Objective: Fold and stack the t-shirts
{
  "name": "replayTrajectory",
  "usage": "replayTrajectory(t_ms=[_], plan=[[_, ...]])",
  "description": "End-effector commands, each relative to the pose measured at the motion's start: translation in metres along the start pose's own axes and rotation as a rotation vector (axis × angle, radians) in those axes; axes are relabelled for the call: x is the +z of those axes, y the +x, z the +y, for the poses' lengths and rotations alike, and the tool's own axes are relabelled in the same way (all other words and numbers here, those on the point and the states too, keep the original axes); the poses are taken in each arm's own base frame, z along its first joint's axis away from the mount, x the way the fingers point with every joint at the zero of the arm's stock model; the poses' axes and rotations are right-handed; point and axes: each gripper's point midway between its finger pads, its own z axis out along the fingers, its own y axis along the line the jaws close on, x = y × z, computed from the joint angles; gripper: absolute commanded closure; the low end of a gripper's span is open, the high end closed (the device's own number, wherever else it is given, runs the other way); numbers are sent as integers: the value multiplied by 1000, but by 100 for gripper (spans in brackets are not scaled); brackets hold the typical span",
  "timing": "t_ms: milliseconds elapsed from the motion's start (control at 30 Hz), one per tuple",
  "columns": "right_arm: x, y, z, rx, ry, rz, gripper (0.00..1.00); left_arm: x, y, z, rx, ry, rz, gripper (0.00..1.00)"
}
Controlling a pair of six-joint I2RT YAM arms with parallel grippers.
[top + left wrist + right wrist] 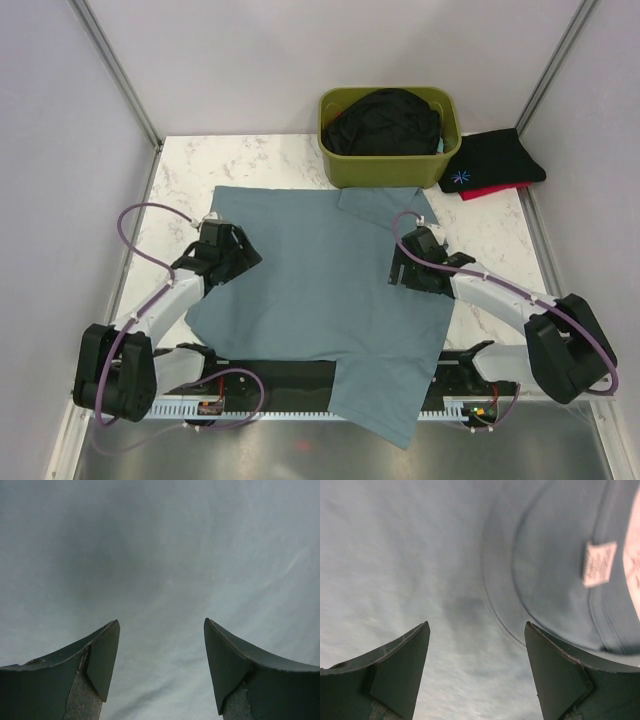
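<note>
The large plain teal-blue cotton t-shirt (330,300) lies flat on the white marbled worktop (190,170), one corner over the near edge. The left gripper (161,630) and right gripper (476,630) hang low over it, jaws spread, empty. Behind, a crumpled black t-shirt (385,120) fills the olive-green plastic bin (385,172). Right of it, a folded black blue-printed t-shirt (495,160) tops a folded red t-shirt (490,191).

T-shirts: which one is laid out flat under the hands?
The teal one, spread open mid-table. A black tee is bunched in the bin; the printed tee lies folded on the red one, far right.
</note>
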Motion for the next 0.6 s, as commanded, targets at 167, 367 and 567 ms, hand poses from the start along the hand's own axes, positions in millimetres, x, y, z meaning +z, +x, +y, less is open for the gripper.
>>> replayTrajectory(t_ms=[167,367,567], plan=[[14,1,-15,45,100,-6,11,11,36,8,-13,-13,66,21],[46,-37,-29,73,162,-3,10,54,28,17,-56,-25,150,19],[84,-71,-24,80,190,24,11,81,-22,-14,-55,1,112,20]])
